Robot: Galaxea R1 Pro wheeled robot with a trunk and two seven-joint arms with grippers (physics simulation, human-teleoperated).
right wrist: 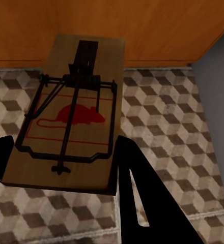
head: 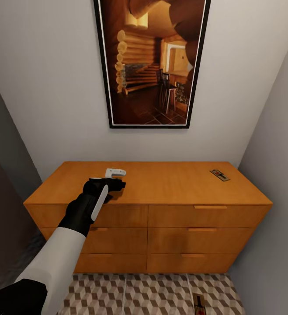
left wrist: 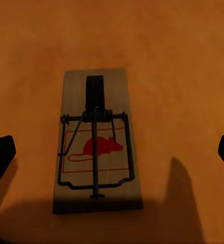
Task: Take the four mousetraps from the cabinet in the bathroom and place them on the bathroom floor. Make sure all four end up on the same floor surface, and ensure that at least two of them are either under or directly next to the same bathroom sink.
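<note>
The orange-brown cabinet (head: 170, 183) stands against the grey wall. My left gripper (head: 112, 178) hovers over the left part of its top, fingers spread wide. Straight below the left gripper (left wrist: 112, 152) a mousetrap (left wrist: 96, 142) with a red mouse print lies flat on the wood, untouched. A second mousetrap (head: 220, 175) lies near the top's right rear corner. My right gripper (right wrist: 66, 145) is shut on another mousetrap (right wrist: 71, 112), held well above the bathroom floor (right wrist: 163, 117) by the cabinet's base. This same mousetrap (head: 199, 302) shows at the head view's lower edge.
A large framed picture (head: 150, 61) hangs on the wall above the cabinet. Grey walls close in on both sides. The drawers have wooden bar handles (head: 210, 207). A strip of patterned tile (head: 130, 293) runs in front of the cabinet.
</note>
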